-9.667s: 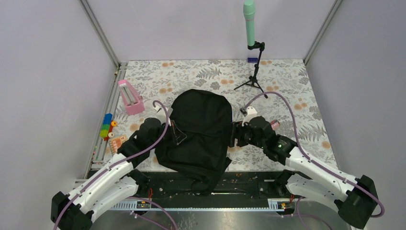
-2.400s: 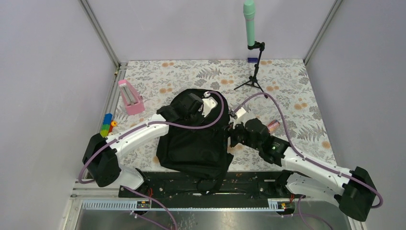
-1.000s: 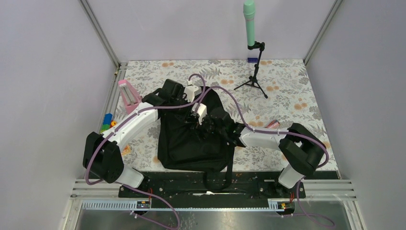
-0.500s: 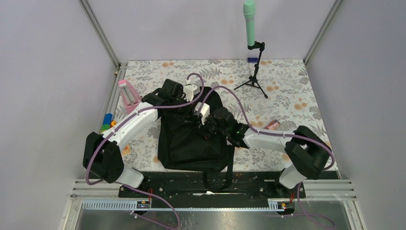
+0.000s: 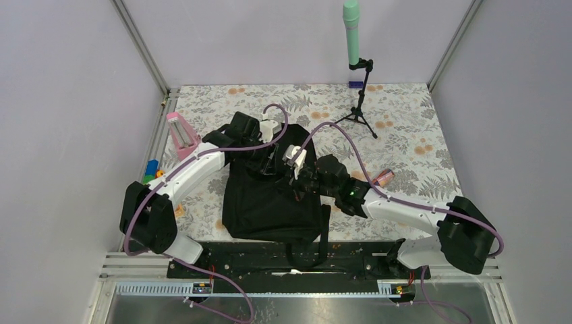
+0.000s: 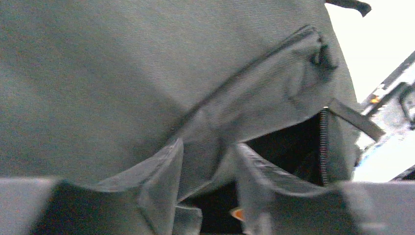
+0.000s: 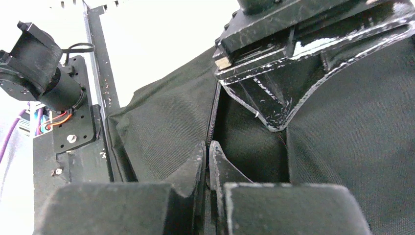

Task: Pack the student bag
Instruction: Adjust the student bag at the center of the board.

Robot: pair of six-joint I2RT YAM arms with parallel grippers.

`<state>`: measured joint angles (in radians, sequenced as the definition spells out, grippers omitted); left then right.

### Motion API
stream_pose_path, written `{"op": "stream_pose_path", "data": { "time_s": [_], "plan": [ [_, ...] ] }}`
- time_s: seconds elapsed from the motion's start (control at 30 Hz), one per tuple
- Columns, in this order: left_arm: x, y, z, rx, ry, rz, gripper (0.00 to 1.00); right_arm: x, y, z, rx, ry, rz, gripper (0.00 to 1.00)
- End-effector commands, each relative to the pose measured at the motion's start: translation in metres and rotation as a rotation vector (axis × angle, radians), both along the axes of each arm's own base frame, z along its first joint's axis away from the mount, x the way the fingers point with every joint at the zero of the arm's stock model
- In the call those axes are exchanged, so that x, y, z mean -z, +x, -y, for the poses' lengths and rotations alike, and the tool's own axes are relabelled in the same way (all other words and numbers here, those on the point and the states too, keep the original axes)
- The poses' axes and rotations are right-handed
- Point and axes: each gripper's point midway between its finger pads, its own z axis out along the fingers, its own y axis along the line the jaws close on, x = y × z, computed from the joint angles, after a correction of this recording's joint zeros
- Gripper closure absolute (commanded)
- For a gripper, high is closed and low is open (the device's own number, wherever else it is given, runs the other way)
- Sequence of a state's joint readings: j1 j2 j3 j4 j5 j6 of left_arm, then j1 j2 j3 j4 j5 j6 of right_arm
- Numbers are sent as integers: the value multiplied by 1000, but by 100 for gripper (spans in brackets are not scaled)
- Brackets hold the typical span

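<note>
The student bag (image 5: 270,202), a large black backpack, lies in the middle of the table with its top end far from me. My left gripper (image 5: 268,164) hovers over its upper part. In the left wrist view its fingers (image 6: 164,188) stand apart with a loose fold of bag fabric (image 6: 210,137) between them, and a dark unzipped opening (image 6: 291,147) shows to the right. My right gripper (image 5: 295,181) sits just beside the left one, its jaws shut on the zip edge (image 7: 211,122) of the bag (image 7: 161,127).
A pink stand (image 5: 181,135) and coloured blocks (image 5: 150,177) lie at the left edge. A tripod with a green tube (image 5: 353,40) stands at the back. A small pink item (image 5: 384,177) lies right of the bag. The black base rail (image 5: 351,260) runs along the near edge.
My right gripper closed on the bag's zip edge and its arm swung in to the left. My left gripper went from shut to open as it moved over the bag.
</note>
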<state>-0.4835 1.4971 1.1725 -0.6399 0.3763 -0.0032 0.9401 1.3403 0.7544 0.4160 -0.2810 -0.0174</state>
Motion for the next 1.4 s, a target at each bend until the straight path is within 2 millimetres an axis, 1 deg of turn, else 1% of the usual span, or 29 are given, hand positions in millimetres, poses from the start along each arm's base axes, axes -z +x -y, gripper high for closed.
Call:
{"op": "stream_pose_path", "data": {
  "time_s": [0.0, 0.07, 0.17, 0.2, 0.3, 0.33, 0.4, 0.53, 0.6, 0.67, 0.77, 0.97, 1.03, 1.13, 1.17, 1.23, 1.37],
  "plan": [
    [-34, 16, -7, -40, -13, 123, 45, -31, -15, -3, -33, 95, 9, 100],
    [-52, 16, -11, -56, -35, 200, 29, -32, -15, -1, -23, 105, 5, 100],
    [-76, 12, -18, -77, -75, 312, 15, -34, -16, 1, -16, 112, 3, 100],
    [-83, 8, -20, -100, -97, 327, 13, -34, -16, 2, -15, 112, 3, 100],
    [-87, -2, -32, -128, -101, 369, 9, -35, -17, 4, -10, 116, 5, 100],
    [-90, -9, -34, -119, -108, 380, 8, -35, -17, 5, -10, 117, 6, 100],
    [-86, -27, -32, -42, -131, 383, 8, -36, -17, 5, -10, 118, 6, 100],
    [-86, -65, -12, 178, -268, 413, 8, -36, -19, 6, -11, 121, 7, 100],
    [-84, -80, -3, 285, -320, 422, 9, -36, -19, 6, -14, 123, 4, 100],
    [-77, -81, -1, 317, -323, 435, 9, -36, -20, 5, -18, 126, 1, 100],
    [-72, -77, 0, 324, -316, 442, 9, -38, -22, 5, -26, 131, 0, 100],
    [-67, -60, -2, 268, -268, 461, 8, -39, -23, 5, -33, 136, 3, 100],
    [-66, -61, 3, 287, -280, 460, 8, -39, -23, 5, -33, 136, 3, 100],
    [-59, -69, 11, 335, -288, 422, 10, -39, -23, 5, -31, 137, 4, 100],
    [-57, -74, 13, 359, -302, 401, 12, -39, -23, 6, -30, 138, 5, 100],
    [-55, -82, 17, 389, -326, 367, 20, -38, -22, 6, -25, 136, 3, 100],
    [-47, -84, 18, 385, -316, 316, 44, -40, -21, 6, -17, 138, 6, 100]
  ]
}}
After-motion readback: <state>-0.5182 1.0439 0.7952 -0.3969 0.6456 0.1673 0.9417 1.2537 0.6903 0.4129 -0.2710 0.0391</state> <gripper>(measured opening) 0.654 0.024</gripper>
